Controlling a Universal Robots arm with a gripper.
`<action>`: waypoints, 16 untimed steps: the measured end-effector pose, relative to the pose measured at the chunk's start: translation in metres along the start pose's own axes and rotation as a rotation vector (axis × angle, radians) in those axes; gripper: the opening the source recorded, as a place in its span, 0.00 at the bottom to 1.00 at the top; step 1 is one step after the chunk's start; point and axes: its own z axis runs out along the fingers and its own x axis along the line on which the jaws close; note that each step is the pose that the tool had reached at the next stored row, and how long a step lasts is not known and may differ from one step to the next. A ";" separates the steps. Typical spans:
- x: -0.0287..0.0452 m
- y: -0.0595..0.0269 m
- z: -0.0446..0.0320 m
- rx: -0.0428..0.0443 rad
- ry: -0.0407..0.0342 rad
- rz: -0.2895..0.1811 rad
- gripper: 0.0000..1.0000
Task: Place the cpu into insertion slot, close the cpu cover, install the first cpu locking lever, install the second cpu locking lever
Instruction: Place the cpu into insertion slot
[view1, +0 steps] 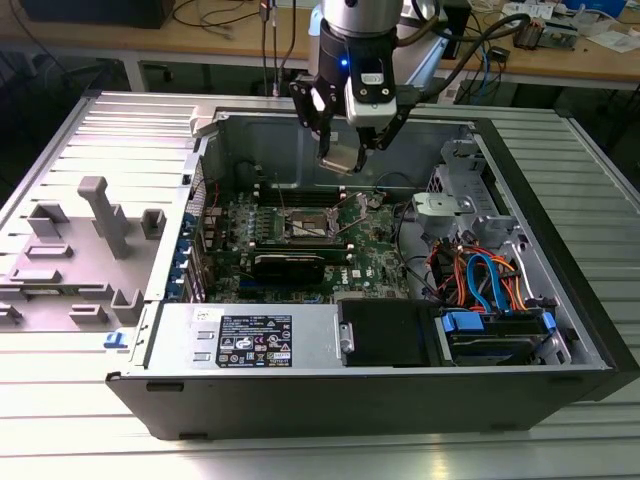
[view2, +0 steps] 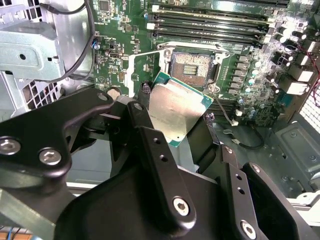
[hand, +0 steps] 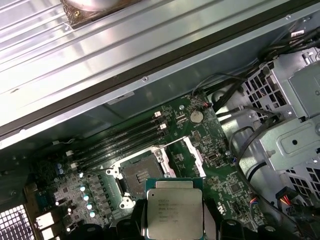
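Note:
My gripper (view1: 342, 160) hangs over the open computer case, shut on the cpu (view1: 340, 157), a flat square chip with a silver-grey top and green edge. In both wrist views the cpu (view2: 177, 112) (hand: 172, 212) sits between the black fingers (view2: 145, 120), above the green board and apart from it. The insertion slot (view2: 192, 64) (hand: 137, 175) (view1: 310, 228) lies bare below, its dark centre exposed, a short way off from the chip. The cpu cover (hand: 195, 156) stands swung open at one side of the slot.
Long black memory slots (view2: 215, 22) run beside the socket. A metal drive cage (view1: 455, 200) and orange and blue cables (view1: 490, 280) fill the case toward the exterior view's right. The power supply (view1: 250, 340) lies at the front. Grey fixtures (view1: 100, 215) stand outside the case.

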 end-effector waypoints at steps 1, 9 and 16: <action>-0.0001 -0.0002 0.0001 0.0000 0.0001 0.000 0.55; -0.0014 -0.0032 0.0004 0.0001 0.0000 0.000 0.55; -0.0022 -0.0050 0.0007 0.0001 0.0000 0.000 0.55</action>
